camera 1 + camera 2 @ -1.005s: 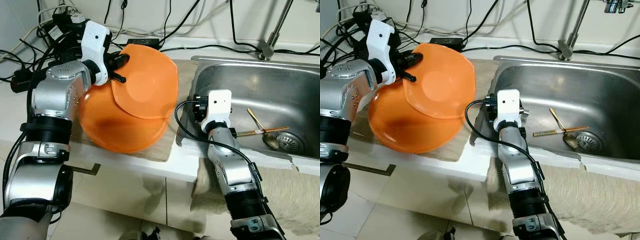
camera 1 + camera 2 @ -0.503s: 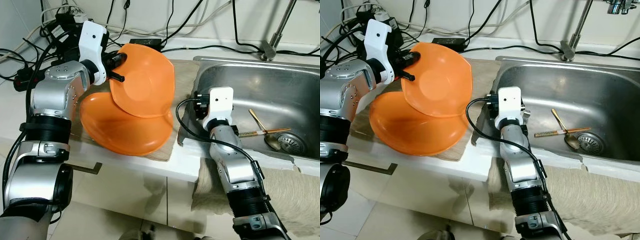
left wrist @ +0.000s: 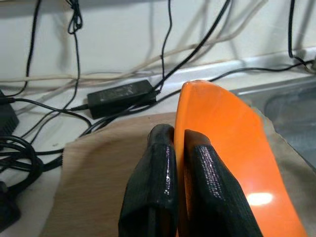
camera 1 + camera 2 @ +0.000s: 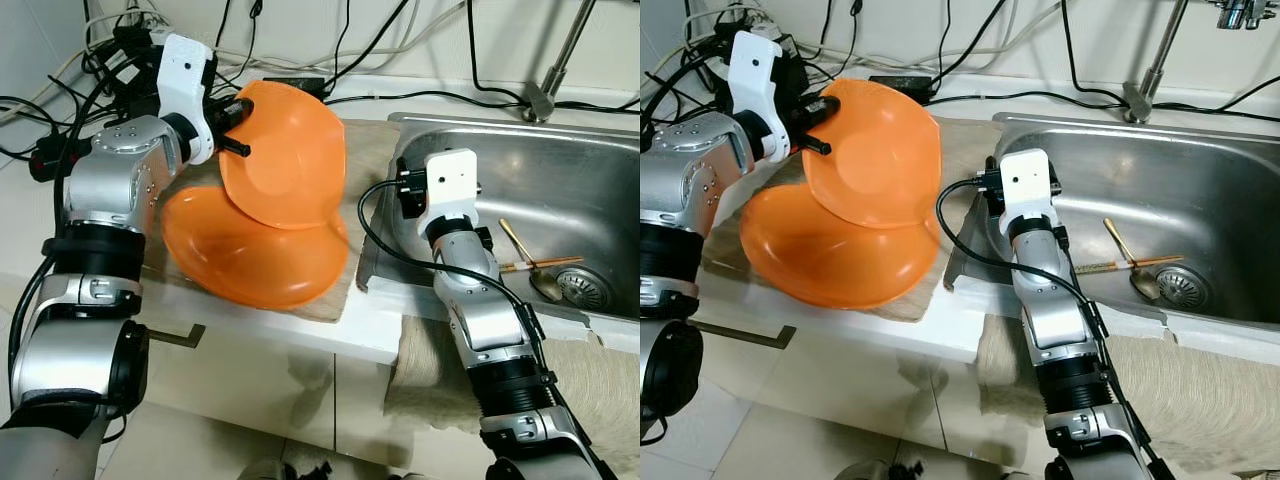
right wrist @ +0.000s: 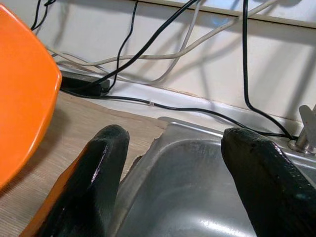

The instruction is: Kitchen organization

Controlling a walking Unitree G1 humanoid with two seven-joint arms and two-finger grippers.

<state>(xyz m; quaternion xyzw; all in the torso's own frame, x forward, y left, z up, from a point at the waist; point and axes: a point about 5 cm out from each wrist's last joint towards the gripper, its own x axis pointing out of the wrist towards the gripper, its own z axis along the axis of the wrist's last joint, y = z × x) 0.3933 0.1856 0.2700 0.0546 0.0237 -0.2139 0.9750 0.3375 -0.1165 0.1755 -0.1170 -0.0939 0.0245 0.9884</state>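
**Top plate lifted on edge, sink still to clear**

Head cameras: taking the steel sink point(image 4: 560, 190) as the landmark, the left gripper point(image 4: 236, 128) is well away from it on the robot's left, over the beige mat point(image 4: 366, 160) that lies against the sink's near rim. It grips the rim of the upper orange plate point(image 4: 285, 150), which stands tilted up steeply, its lower edge resting in the lower orange plate point(image 4: 250, 260) that lies flat on the mat. The right gripper point(image 5: 182, 163) hovers at the sink's mat-side corner. Inside the sink, near the drain point(image 4: 583, 285), lie a gold spoon point(image 4: 522, 252) and a thin stick-like utensil point(image 4: 535, 264) crossing it.

Left wrist camera: the two black fingers point(image 3: 158, 182) are clamped on the upper plate's rim, one on each face, with a black power adapter point(image 3: 121, 96) and cables on the counter beyond (nothing to do with the job, by the look of it).

Right wrist camera: the fingers point(image 5: 98, 173) are spread wide with nothing between them, pointing over the sink's corner; the orange plate's edge shows to one side.

Progress, as a judgement: early. One plate is picked up but not yet put anywhere; the second plate and the sink's utensils are untouched.
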